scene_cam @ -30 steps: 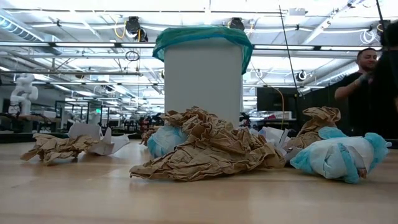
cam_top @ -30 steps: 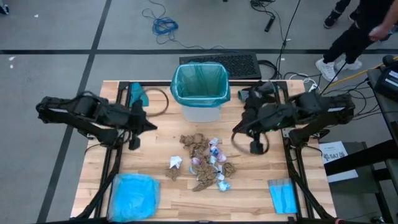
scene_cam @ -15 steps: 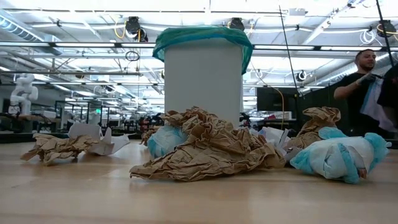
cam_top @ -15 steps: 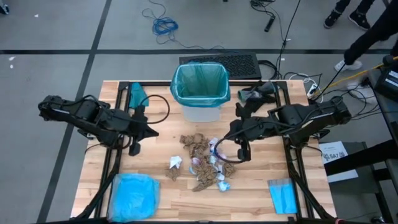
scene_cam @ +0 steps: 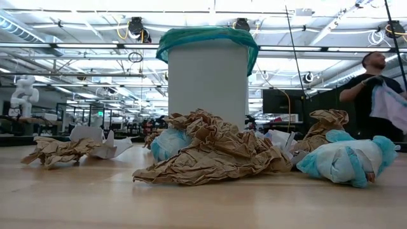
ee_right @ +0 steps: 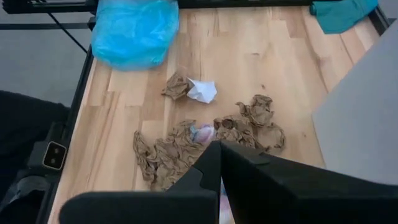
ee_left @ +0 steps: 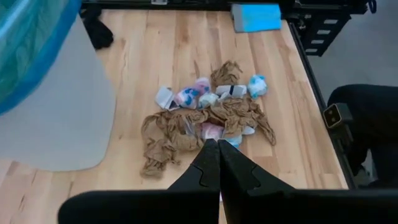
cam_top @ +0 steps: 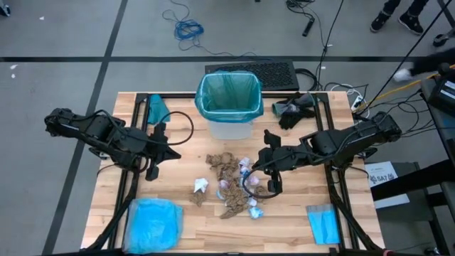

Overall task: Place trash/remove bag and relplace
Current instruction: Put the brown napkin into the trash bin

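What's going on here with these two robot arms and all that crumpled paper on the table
The trash lies in a loose pile on the wooden table, in front of a white bin lined with the bag. The right gripper reaches over the pile's right edge, jaws shut and holding nothing. The left gripper waits off to the pile's left, also shut and empty. None of the scraps shows in the bin so far. A paler blue plastic bag lies at the table's near-left corner.
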### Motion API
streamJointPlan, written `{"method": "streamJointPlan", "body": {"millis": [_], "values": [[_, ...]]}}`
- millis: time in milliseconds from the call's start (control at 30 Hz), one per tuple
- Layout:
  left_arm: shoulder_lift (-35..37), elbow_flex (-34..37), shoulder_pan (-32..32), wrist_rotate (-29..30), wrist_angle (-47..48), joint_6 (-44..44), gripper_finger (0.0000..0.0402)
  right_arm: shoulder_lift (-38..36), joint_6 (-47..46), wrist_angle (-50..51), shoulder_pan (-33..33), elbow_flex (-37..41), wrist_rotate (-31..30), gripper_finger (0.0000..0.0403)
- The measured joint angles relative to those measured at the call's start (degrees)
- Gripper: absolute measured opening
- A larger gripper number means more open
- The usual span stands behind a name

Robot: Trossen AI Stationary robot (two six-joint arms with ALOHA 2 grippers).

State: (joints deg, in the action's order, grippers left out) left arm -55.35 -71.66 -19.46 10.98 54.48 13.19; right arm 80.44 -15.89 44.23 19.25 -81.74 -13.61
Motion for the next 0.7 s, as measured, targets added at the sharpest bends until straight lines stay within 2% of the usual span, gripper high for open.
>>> {"method": "streamJointPlan", "body": {"millis": [100,200,433,500,600,700], "values": [[0.0,1.5,-0.9,0.6,-0.2,0.1,0.0,0.0,-0.2,-4.8,0.0,4.2,0.0,0.0],[0.0,5.1,-2.7,4.2,-1.8,0.0,0.0,0.0,-1.3,-8.2,0.0,8.4,0.0,0.0],[6.1,20.5,-5.0,4.7,-19.2,-2.0,0.0,0.0,-3.6,-17.6,-0.6,16.7,0.0,0.0],[8.0,23.6,-5.0,5.1,-20.9,-1.9,0.0,0.0,-3.6,-18.1,-1.1,17.3,0.1,0.0],[8.2,25.0,-4.1,8.3,-21.4,-2.0,0.0,0.2,-4.0,-18.1,-1.7,17.3,0.1,0.0],[7.2,25.2,-3.2,8.7,-21.3,-1.9,0.0,2.0,-3.9,-19.2,-2.4,17.3,0.2,0.0005]]}}
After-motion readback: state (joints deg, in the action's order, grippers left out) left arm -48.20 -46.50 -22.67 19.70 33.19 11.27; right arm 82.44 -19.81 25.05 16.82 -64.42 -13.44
